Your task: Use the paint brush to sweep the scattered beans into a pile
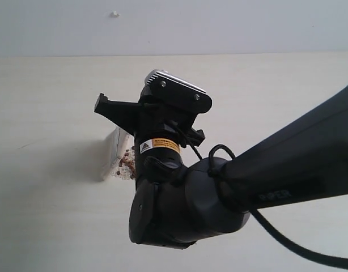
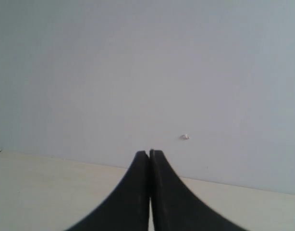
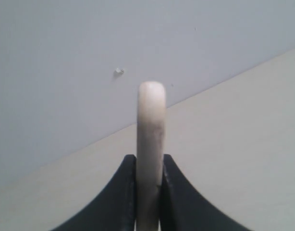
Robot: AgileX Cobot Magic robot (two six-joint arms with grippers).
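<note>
Beans (image 1: 127,163), tiny reddish-brown pellets, lie in a small cluster on the pale wooden table (image 1: 49,215), near the middle of the exterior view. The black right arm (image 1: 264,175) hides part of the cluster. The cream-white bristles of the paint brush (image 1: 113,152) stand just beside the beans, on their left in that view. Whether the bristle tips touch the table cannot be told.

In the right wrist view, the right gripper (image 3: 148,161) is clenched on the brush's pale wooden handle, one black finger pressed to each flat side. The rounded handle end sticks out past the fingertips.

In the left wrist view, the left gripper (image 2: 149,154) is closed tight with nothing between its fingers, held above the table away from the beans.

A plain grey-white wall (image 1: 230,25) rises behind the table, with one small pale speck (image 1: 115,13) on it.
</note>
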